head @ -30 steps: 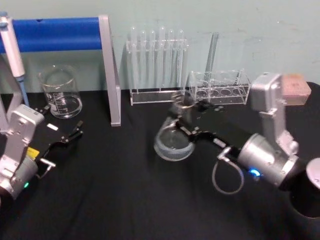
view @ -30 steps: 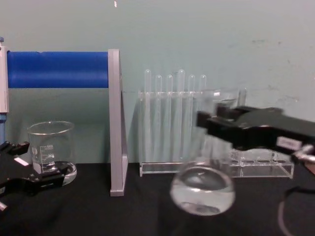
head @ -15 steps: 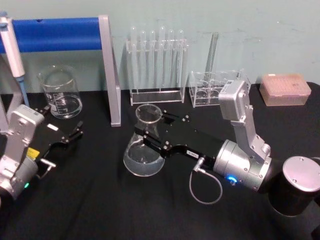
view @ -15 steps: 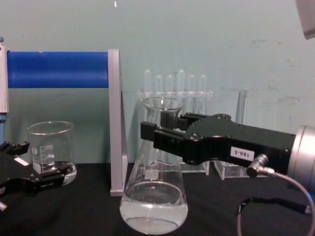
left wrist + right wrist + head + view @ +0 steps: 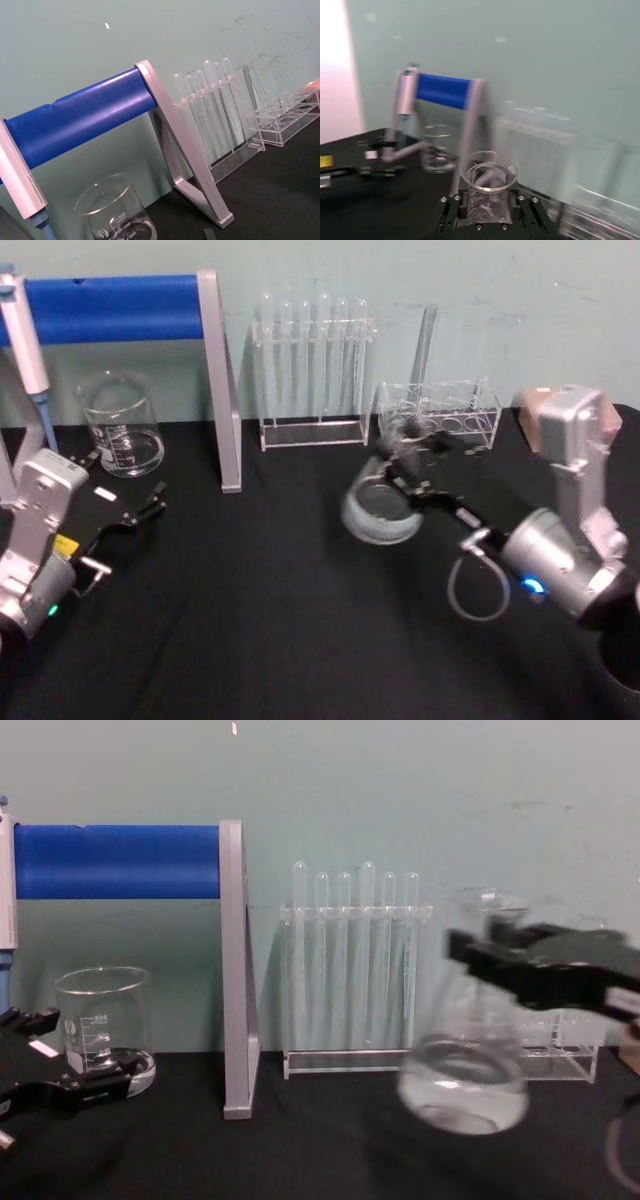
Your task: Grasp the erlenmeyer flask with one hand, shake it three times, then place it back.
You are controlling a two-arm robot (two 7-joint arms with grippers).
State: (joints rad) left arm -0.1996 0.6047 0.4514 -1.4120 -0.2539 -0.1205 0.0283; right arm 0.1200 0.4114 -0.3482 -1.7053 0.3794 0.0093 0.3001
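The right tool (image 5: 405, 468), clamped on the neck of the erlenmeyer flask (image 5: 380, 512), is swinging it just right of the table's middle. The flask is lifted and tilted (mid-shake, I judge). The left tool (image 5: 145, 508) idles wide near the left edge.

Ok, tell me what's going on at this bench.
The right gripper is shut on the neck of the flask, holding it tilted and off the black table, likely mid-shake. A little clear liquid sits in its base. The left gripper rests open near the beaker, idle.
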